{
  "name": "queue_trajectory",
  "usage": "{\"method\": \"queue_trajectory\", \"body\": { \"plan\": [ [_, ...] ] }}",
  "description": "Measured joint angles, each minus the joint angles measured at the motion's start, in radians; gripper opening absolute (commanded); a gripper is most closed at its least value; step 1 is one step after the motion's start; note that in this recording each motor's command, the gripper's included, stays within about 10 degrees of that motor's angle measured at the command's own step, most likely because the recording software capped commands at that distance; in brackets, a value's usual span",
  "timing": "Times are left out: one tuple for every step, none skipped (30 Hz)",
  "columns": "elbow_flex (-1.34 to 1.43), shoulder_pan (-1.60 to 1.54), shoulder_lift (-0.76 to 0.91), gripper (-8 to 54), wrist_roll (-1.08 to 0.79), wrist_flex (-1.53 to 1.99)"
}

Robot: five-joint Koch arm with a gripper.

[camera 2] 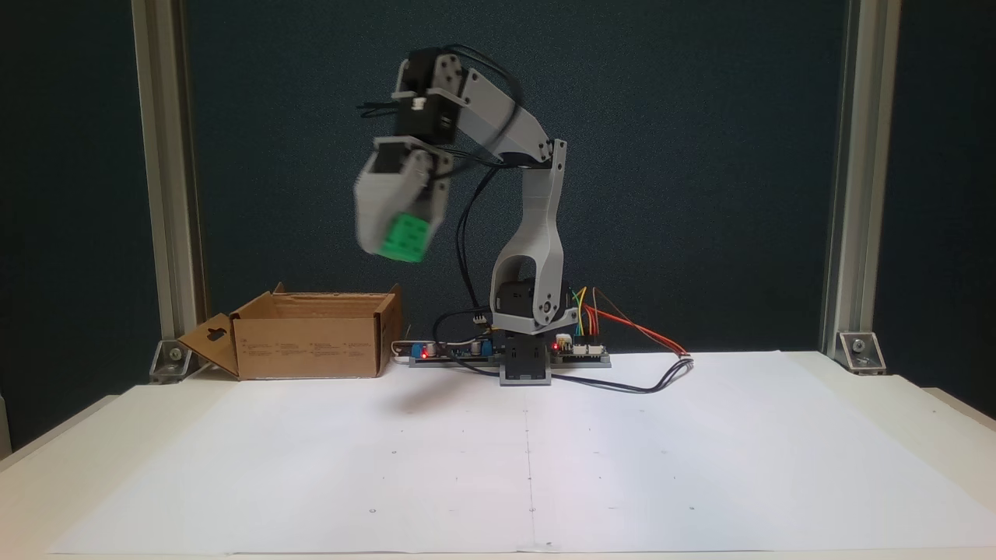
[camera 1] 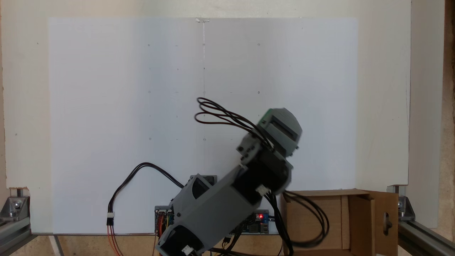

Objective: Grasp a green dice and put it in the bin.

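1. In a fixed view from the front, the bin (camera 2: 311,334) sat at the left on the table (camera 2: 856,404) — open-topped, its keyhole flap folded outward.
2. Just right of it and well above, the gripper (camera 2: 398,233) hung in the air, blurred, clamped on the green dice (camera 2: 403,237); the cube was off the table, higher than the bin's rim.
3. Further right stood the arm's base (camera 2: 529,342) with lit circuit boards (camera 2: 580,350) — loose wires trailed onto the white paper (camera 2: 545,467).
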Motion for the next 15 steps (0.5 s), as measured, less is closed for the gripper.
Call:
{"method": "queue_trajectory", "body": {
  "plan": [
    [-0.009,0.023,0.000,11.5,0.000,0.002],
    [-0.026,0.069,0.000,11.5,0.000,0.005],
    [-0.048,0.120,0.000,11.5,0.000,0.009],
    [-0.063,0.186,0.000,11.5,0.000,0.012],
    [-0.071,0.250,0.000,11.5,0.000,0.014],
    [-0.071,0.314,0.000,11.5,0.000,0.015],
    [-0.071,0.370,0.000,11.5,0.000,0.015],
    [-0.071,0.425,0.000,11.5,0.002,0.015],
    [-0.083,0.476,-0.003,11.5,0.000,0.017],
    [-0.106,0.526,-0.008,11.5,0.000,0.017],
    [-0.130,0.566,-0.021,11.5,0.000,0.017],
    [-0.153,0.612,-0.038,11.5,0.000,0.017],
    [-0.169,0.653,-0.063,11.5,0.002,0.017],
    [-0.175,0.690,-0.095,11.5,0.002,0.018],
    [-0.176,0.723,-0.124,11.5,0.002,0.015]
  ]
}}
